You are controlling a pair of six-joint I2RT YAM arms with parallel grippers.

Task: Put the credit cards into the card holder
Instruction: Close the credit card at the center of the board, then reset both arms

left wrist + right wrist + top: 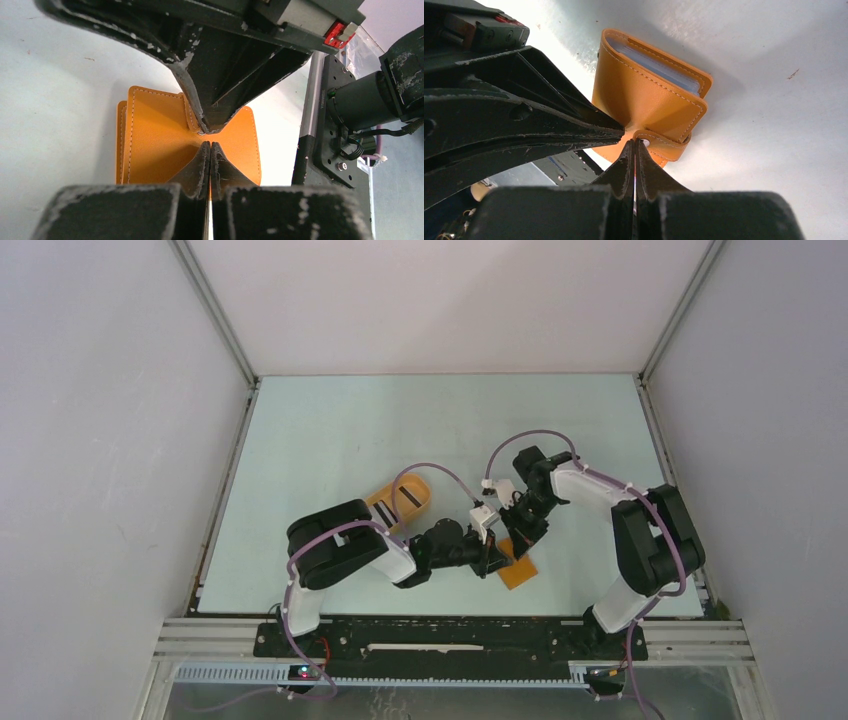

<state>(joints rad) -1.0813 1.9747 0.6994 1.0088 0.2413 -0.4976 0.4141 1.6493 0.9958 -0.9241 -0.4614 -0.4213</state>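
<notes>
The card holder (520,572) (155,145) (644,95), an orange-tan wallet, lies folded on the table between the two arms. Clear plastic sleeves show edge-on between its leaves. My left gripper (497,558) (210,145) is shut, with nothing between its fingers, and its tips rest on the wallet's upper face. My right gripper (521,540) (634,141) is shut too, its tips against the snap strap (669,145) at the wallet's edge. The two tips meet nearly nose to nose over the strap. A credit card (411,496) with a black stripe lies in the tray.
An oval orange tray (388,502) sits left of the wallet, partly behind my left arm. White walls and metal rails enclose the table (330,440). The near metal frame (320,100) runs just in front of the wallet.
</notes>
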